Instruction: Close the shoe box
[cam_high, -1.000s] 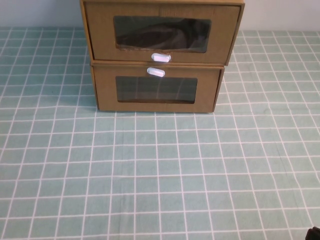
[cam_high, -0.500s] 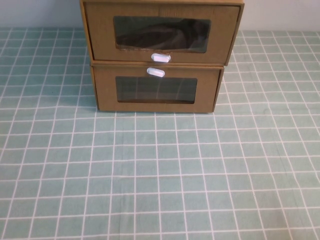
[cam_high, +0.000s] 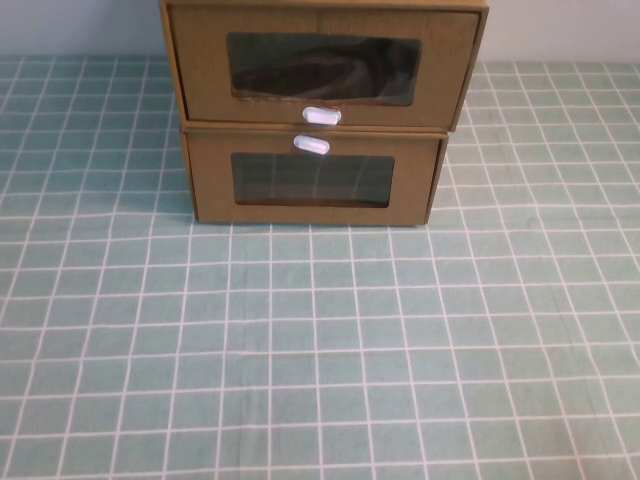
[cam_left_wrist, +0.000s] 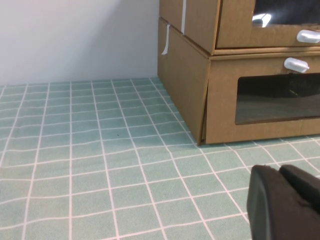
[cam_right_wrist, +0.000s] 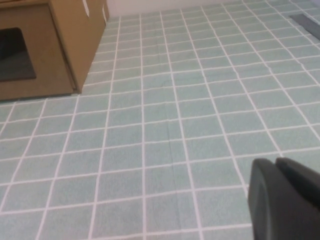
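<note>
You are facing the brown cardboard drawer-style shoe box (cam_high: 315, 65), upper centre of frame: light, crushable; push its front panel flat. Left gripper (cam_left_wrist: 285, 202) and right gripper (cam_right_wrist: 282, 197) are sitting at each wrist view's lower right; you cannot tell their jaws' state.

The high view looks steeply down over the table (cam_high: 320, 350) at the stacked boxes' fronts. Each wrist view sits low behind its end effector, the left end effector (cam_left_wrist: 285, 205) and the right end effector (cam_right_wrist: 282, 197), with the lower box (cam_left_wrist: 260, 100) to one side; all three share it.
</note>
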